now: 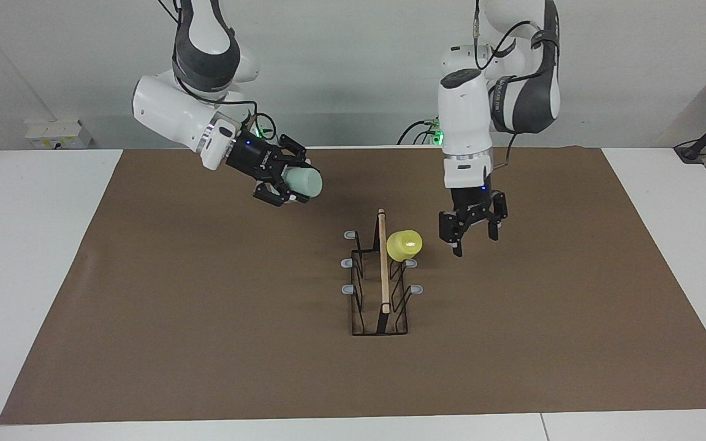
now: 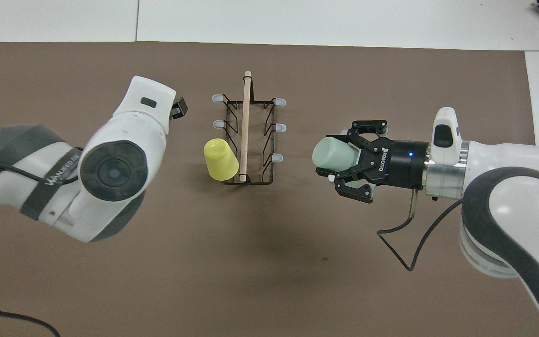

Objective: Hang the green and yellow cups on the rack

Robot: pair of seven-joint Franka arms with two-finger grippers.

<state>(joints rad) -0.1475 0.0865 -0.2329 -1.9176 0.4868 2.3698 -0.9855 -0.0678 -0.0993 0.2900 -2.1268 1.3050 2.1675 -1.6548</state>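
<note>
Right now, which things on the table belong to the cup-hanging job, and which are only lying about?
Part of the job:
- yellow cup, hung on the rack
- green cup, held in the right gripper
- left gripper, open, over the mat beside the rack

Just there:
- brown mat
- white power strip
</note>
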